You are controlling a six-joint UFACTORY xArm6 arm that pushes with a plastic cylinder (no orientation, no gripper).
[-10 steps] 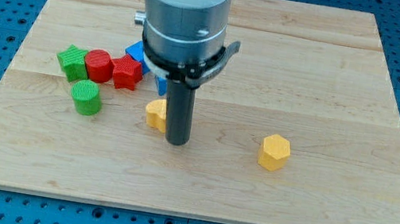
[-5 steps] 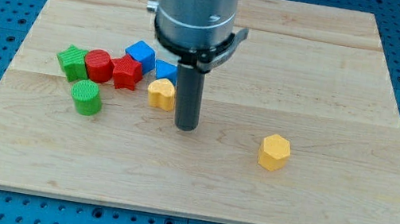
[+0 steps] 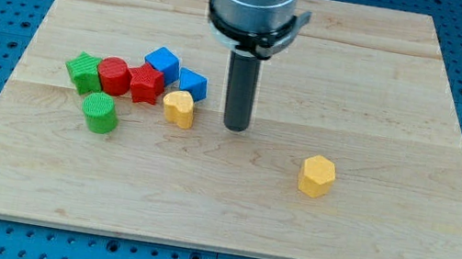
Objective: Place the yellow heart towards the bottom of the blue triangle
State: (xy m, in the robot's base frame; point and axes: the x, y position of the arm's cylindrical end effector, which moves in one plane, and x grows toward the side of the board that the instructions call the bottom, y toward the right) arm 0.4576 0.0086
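The yellow heart [image 3: 179, 108] lies on the wooden board [image 3: 386, 89], left of centre. The blue triangle [image 3: 192, 83] sits just above it, touching or nearly touching it. My tip [image 3: 234, 128] rests on the board to the right of the yellow heart, a clear gap away from it and from the blue triangle.
A blue cube [image 3: 163, 62] sits up-left of the triangle. A red star-like block [image 3: 146, 84], a red cylinder [image 3: 113, 76] and a green star [image 3: 84, 72] form a row to the left. A green cylinder [image 3: 100, 113] lies below them. A yellow hexagon [image 3: 317, 176] is at the right.
My tip has moved up and to the right, away from the yellow heart. The heart has shifted up and slightly left, ending under the blue triangle.
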